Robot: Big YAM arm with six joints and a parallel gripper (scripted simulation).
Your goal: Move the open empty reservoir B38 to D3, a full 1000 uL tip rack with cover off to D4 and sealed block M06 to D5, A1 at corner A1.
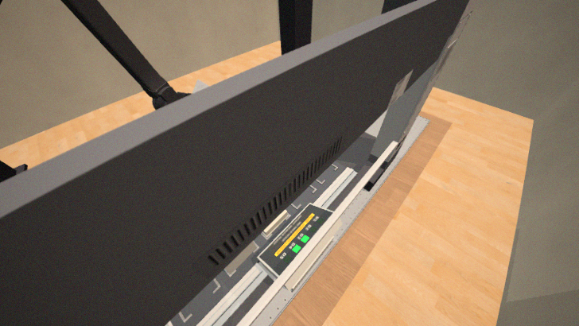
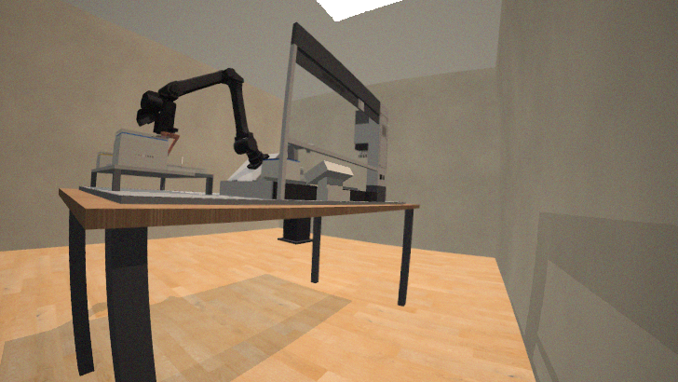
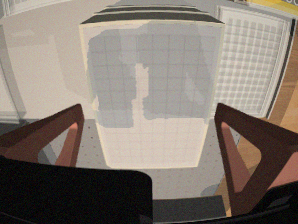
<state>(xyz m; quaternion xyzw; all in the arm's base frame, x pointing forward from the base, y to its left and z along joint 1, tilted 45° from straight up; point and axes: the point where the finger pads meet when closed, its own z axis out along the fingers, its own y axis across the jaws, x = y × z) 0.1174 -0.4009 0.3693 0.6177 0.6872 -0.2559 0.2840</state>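
My gripper [image 3: 149, 110] [image 2: 169, 138] is open and empty. In the wrist view its two brown fingers stand wide on either side of a tall sealed deep-well block [image 3: 153, 76] [image 2: 141, 149] on the SHELF [image 2: 193, 176]. The block's pale sealed top lies just below the fingers and carries the gripper's shadow. I cannot read its ID label. The reservoir is not clearly in view.
In the top view a dark gantry panel [image 1: 227, 161] hides the SHELF and most of the deck. Below it show bracket corners and a status panel [image 1: 297, 238] with green lights. The arm [image 2: 237, 109] reaches over from its base beside the gantry post [image 2: 287, 118].
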